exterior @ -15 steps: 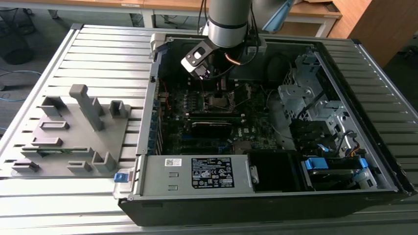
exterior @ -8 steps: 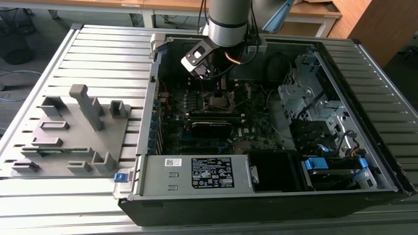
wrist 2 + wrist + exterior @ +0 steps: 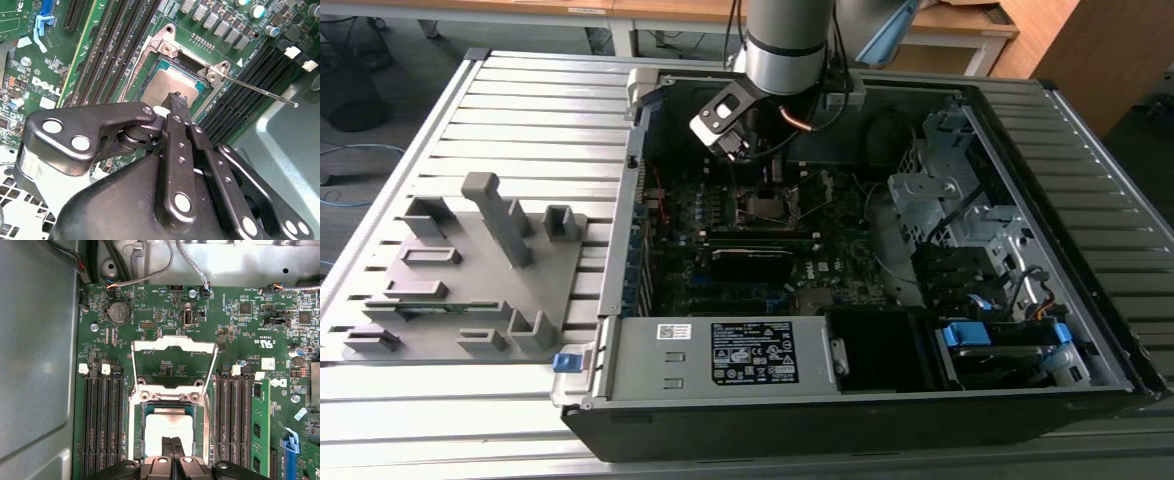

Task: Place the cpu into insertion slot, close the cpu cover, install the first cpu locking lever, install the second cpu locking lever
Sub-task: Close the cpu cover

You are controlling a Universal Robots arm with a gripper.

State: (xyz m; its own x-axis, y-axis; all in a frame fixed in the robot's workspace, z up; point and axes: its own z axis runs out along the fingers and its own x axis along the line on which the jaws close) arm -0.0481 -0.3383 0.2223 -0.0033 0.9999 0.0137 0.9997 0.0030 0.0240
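Note:
The cpu (image 3: 166,429) lies flat in the insertion slot (image 3: 139,440), grey metal top up; in the second wrist view the cpu (image 3: 167,84) sits below a screwed metal bracket (image 3: 166,44). The cpu cover (image 3: 172,343) stands swung open at the socket's hinge side, with the board visible through its cut-out. My gripper (image 3: 172,446) is shut, its two black fingers pressed together with nothing between them. Its tip (image 3: 178,101) is over the cpu's top, at or just above it. A thin locking lever (image 3: 260,90) sticks up free beside the socket. The exterior view has the gripper (image 3: 767,175) inside the case above the socket (image 3: 769,206).
Long black memory slots (image 3: 102,425) flank the socket on both sides (image 3: 235,425). The grey case wall (image 3: 35,365) is close by. In the exterior view, the power supply (image 3: 754,355) sits at the front, a drive cage (image 3: 947,200) on the right, and a grey fixture plate (image 3: 467,270) outside on the left.

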